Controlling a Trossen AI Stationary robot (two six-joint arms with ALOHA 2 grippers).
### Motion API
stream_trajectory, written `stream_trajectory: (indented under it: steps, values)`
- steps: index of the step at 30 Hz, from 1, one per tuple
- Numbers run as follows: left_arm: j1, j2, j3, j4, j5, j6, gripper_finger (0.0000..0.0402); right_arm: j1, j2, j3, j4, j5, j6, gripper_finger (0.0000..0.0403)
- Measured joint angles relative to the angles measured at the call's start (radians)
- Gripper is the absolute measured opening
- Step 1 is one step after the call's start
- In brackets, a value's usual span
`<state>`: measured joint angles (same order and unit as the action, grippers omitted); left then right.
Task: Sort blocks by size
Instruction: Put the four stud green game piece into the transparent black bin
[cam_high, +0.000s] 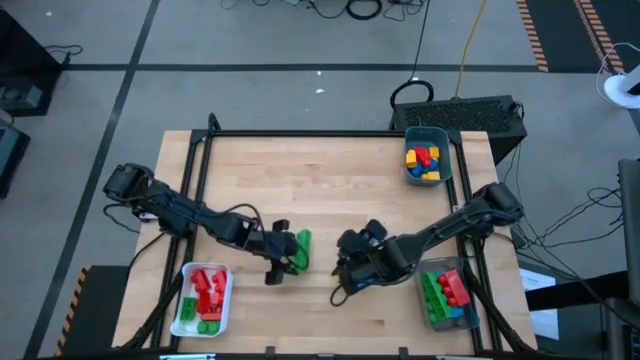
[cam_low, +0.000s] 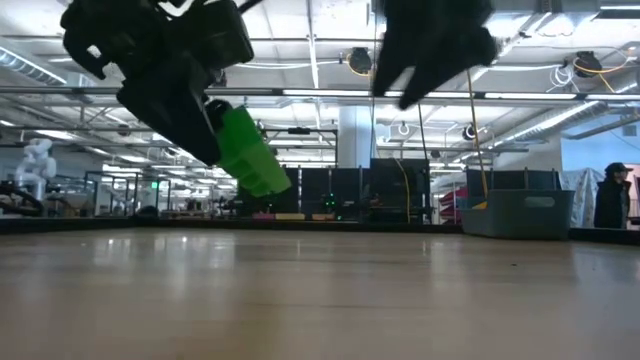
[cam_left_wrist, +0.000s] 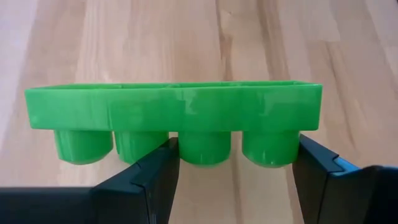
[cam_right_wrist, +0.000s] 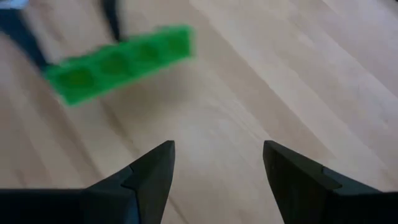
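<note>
The left gripper (cam_high: 288, 252) is clamped on a long green block (cam_high: 302, 250), holding it in the air above the wooden table (cam_high: 320, 190), near the middle toward six o'clock. At three o'clock from it, the right gripper (cam_high: 345, 262) hovers with fingers (cam_right_wrist: 152, 174) spread wide and empty. Other blocks lie in three bins: white (cam_high: 226, 300) at seven o'clock, grey (cam_high: 425, 312) at five, grey (cam_high: 447, 150) at one.
</note>
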<state>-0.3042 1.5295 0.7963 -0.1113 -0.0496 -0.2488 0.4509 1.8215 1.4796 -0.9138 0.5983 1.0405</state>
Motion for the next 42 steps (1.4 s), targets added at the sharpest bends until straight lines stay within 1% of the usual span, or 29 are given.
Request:
stream_trajectory:
  steps: [3, 5, 8, 11, 13, 16, 19, 22, 25, 29, 32, 35, 37, 38, 40, 42]
  values:
    - [-0.015, 0.000, 0.000, 0.000, -0.033, 0.066, 0.0218, -0.002, 0.034, 0.000, 0.154, -0.002, -0.177, 0.0231]
    - [-0.029, 0.000, 0.000, 0.000, -0.033, 0.150, 0.0218, 0.000, 0.059, 0.000, 0.279, -0.023, -0.369, 0.0231]
    - [-0.056, 0.000, 0.000, -0.002, -0.008, 0.297, 0.0218, 0.004, 0.095, 0.000, 0.372, -0.045, -0.650, 0.0231]
    - [-0.081, 0.000, 0.000, 0.000, 0.011, 0.428, 0.0218, 0.002, 0.131, 0.000, 0.424, -0.046, -0.890, 0.0231]
    - [-0.094, 0.000, 0.000, 0.001, 0.023, 0.488, 0.0218, 0.002, 0.156, 0.000, 0.440, -0.039, -1.036, 0.0231]
    - [-0.102, 0.000, 0.000, 0.022, 0.040, 0.520, 0.0218, 0.002, 0.185, 0.000, 0.457, -0.021, -1.225, 0.0233]
    - [-0.098, 0.000, 0.000, 0.043, 0.068, 0.517, 0.0218, 0.001, 0.212, 0.000, 0.485, 0.065, -1.368, 0.0245]
    - [-0.088, 0.000, 0.000, 0.050, 0.079, 0.496, 0.0218, 0.001, 0.236, 0.000, 0.518, 0.171, -1.451, 0.0264]
    - [-0.075, 0.000, 0.000, 0.049, 0.107, 0.469, 0.0218, 0.009, 0.243, 0.000, 0.554, 0.237, -1.521, 0.0285]
    - [-0.059, 0.000, 0.000, 0.050, 0.110, 0.446, 0.0218, 0.018, 0.239, 0.000, 0.573, 0.247, -1.532, 0.0306]
    - [-0.050, 0.000, 0.000, 0.051, 0.115, 0.440, 0.0218, 0.023, 0.234, 0.000, 0.591, 0.229, -1.527, 0.0309]
    - [-0.040, 0.000, 0.000, 0.052, 0.128, 0.440, 0.0218, 0.024, 0.232, 0.000, 0.597, 0.123, -1.510, 0.0305]
    - [-0.035, 0.000, 0.000, 0.052, 0.128, 0.429, 0.0218, 0.017, 0.236, 0.000, 0.587, 0.043, -1.446, 0.0303]
    - [-0.034, 0.000, 0.000, 0.052, 0.127, 0.415, 0.0218, 0.012, 0.237, 0.000, 0.575, 0.024, -1.408, 0.0303]
    - [-0.036, 0.000, 0.000, 0.052, 0.128, 0.407, 0.0218, 0.008, 0.237, 0.000, 0.536, 0.021, -1.361, 0.0303]
    - [-0.037, 0.000, 0.000, 0.051, 0.128, 0.402, 0.0218, 0.006, 0.237, 0.000, 0.520, 0.022, -1.353, 0.0303]
